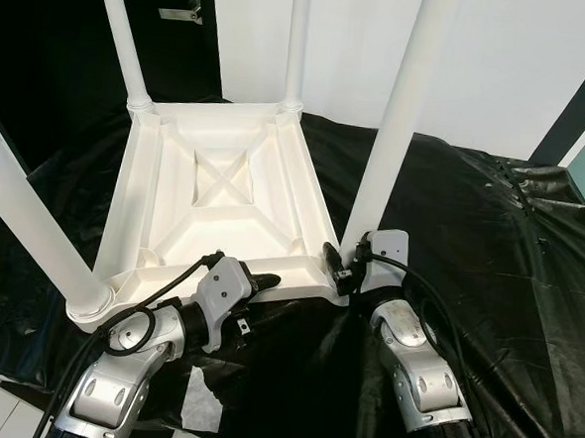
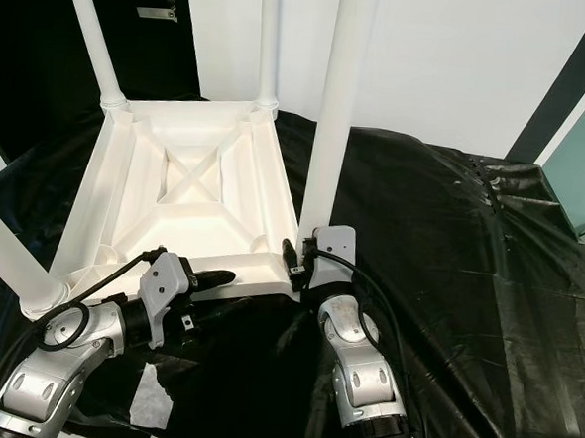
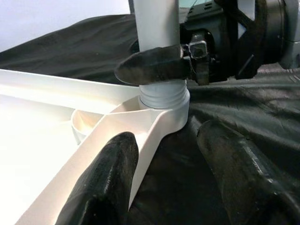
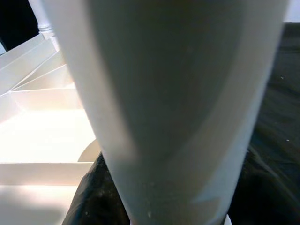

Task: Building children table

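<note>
A white children's table (image 1: 225, 190) lies upside down on a black sheet, with its legs pointing up. My right gripper (image 1: 344, 267) is at the base of the near right leg (image 1: 398, 116), just above its threaded socket (image 3: 164, 96). It is shut on that leg, and one black finger (image 3: 150, 65) crosses the leg's front. The leg (image 4: 178, 93) stands very close in the right wrist view. My left gripper (image 1: 267, 281) is open at the near rim (image 3: 150, 136), with one finger inside the rim and the other outside over the sheet.
The black sheet (image 1: 489, 251) spreads wrinkled to the right. Three other legs stand at the far left (image 1: 120, 30), far right (image 1: 296, 41) and near left (image 1: 24, 222). A white wall (image 1: 501, 53) rises behind, with a dark doorway (image 1: 45, 45) at the left.
</note>
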`<state>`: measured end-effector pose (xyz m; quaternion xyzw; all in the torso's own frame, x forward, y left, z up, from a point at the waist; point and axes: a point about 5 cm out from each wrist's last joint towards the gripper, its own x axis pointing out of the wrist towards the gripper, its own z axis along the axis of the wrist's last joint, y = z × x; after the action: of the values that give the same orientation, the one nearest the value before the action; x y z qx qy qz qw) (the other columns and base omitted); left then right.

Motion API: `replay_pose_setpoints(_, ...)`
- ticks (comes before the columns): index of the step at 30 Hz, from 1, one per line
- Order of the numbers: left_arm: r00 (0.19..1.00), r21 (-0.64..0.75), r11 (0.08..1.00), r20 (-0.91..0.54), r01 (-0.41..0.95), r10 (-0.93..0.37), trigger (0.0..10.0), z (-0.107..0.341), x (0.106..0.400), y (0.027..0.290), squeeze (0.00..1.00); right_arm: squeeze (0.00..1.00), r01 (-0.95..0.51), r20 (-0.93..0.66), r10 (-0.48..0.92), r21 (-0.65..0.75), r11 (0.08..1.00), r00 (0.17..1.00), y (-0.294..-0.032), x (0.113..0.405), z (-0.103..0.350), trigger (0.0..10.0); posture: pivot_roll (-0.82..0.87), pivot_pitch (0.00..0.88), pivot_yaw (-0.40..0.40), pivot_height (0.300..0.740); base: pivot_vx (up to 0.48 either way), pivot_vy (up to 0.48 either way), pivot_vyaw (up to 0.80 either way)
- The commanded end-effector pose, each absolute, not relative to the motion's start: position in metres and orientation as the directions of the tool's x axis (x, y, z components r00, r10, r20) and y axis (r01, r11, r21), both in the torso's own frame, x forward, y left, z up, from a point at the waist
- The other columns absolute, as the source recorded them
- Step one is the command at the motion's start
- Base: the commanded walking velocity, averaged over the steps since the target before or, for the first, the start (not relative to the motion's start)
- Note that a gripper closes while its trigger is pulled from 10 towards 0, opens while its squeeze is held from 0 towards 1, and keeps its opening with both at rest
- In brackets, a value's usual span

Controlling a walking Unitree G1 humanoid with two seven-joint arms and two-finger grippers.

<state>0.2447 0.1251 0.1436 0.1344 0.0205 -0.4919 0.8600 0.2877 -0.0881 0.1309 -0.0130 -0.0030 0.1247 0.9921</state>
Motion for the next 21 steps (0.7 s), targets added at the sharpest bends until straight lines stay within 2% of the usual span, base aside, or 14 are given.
replay_pose_setpoints(1, 0.581, 0.232, 0.543, -0.148, 0.807, -0.8, 10.0, 0.147, 0.249, 0.126, 0.0, 1.0, -0.239, -0.008, 0.239, -0.031, 0.97, 0.971, -0.092, 0.285, 0.129, 10.0, 0.09, 0.0, -0.066, 0.74, 0.0, 0.0, 0.0)
replay_pose_setpoints(5, 0.58, 0.231, 0.542, -0.146, 0.808, -0.802, 10.0, 0.148, 0.25, 0.125, 0.0, 1.0, -0.262, 0.007, 0.262, -0.026, 0.965, 0.965, -0.095, 0.283, 0.132, 10.0, 0.09, 0.0, -0.064, 0.74, 0.0, 0.0, 0.0)
replay_pose_setpoints(7, 0.573, 0.228, 0.536, -0.147, 0.813, -0.806, 10.0, 0.148, 0.249, 0.124, 0.0, 1.0, -0.371, 0.044, 0.373, -0.04, 0.928, 0.927, -0.107, 0.28, 0.138, 10.0, 0.08, 0.0, -0.059, 0.74, 0.0, 0.0, 0.0)
replay_pose_setpoints(12, 0.569, 0.23, 0.532, -0.149, 0.815, -0.809, 10.0, 0.148, 0.251, 0.124, 0.0, 1.0, -0.468, 0.055, 0.47, -0.048, 0.882, 0.881, -0.122, 0.283, 0.144, 10.0, 0.07, 0.0, -0.057, 0.74, 0.0, 0.0, 0.0)
replay_pose_setpoints(13, 0.57, 0.232, 0.532, -0.149, 0.815, -0.808, 10.0, 0.148, 0.252, 0.125, 0.0, 0.0, -0.521, 0.044, 0.523, -0.057, 0.852, 0.851, -0.128, 0.284, 0.144, 10.0, 0.07, 0.0, -0.059, 0.74, 0.0, 0.0, 0.0)
replay_pose_setpoints(15, 0.571, 0.235, 0.532, -0.148, 0.813, -0.807, 10.0, 0.149, 0.253, 0.125, 0.0, 0.0, -0.546, 0.043, 0.549, -0.068, 0.835, 0.835, -0.131, 0.285, 0.145, 10.0, 0.08, 0.0, -0.062, 0.74, 0.0, 0.0, 0.0)
replay_pose_setpoints(18, 0.577, 0.24, 0.538, -0.143, 0.808, -0.804, 10.0, 0.151, 0.254, 0.126, 0.0, 0.0, -0.655, 0.027, 0.658, -0.074, 0.752, 0.753, -0.137, 0.288, 0.149, 10.0, 0.07, 0.0, -0.062, 0.74, 0.0, 0.0, 0.0)
replay_pose_setpoints(21, 0.578, 0.241, 0.538, -0.143, 0.808, -0.804, 10.0, 0.151, 0.255, 0.127, 0.0, 0.0, -0.677, 0.019, 0.68, -0.078, 0.732, 0.733, -0.138, 0.289, 0.149, 10.0, 0.07, 0.0, -0.062, 0.74, 0.0, 0.0, 0.0)
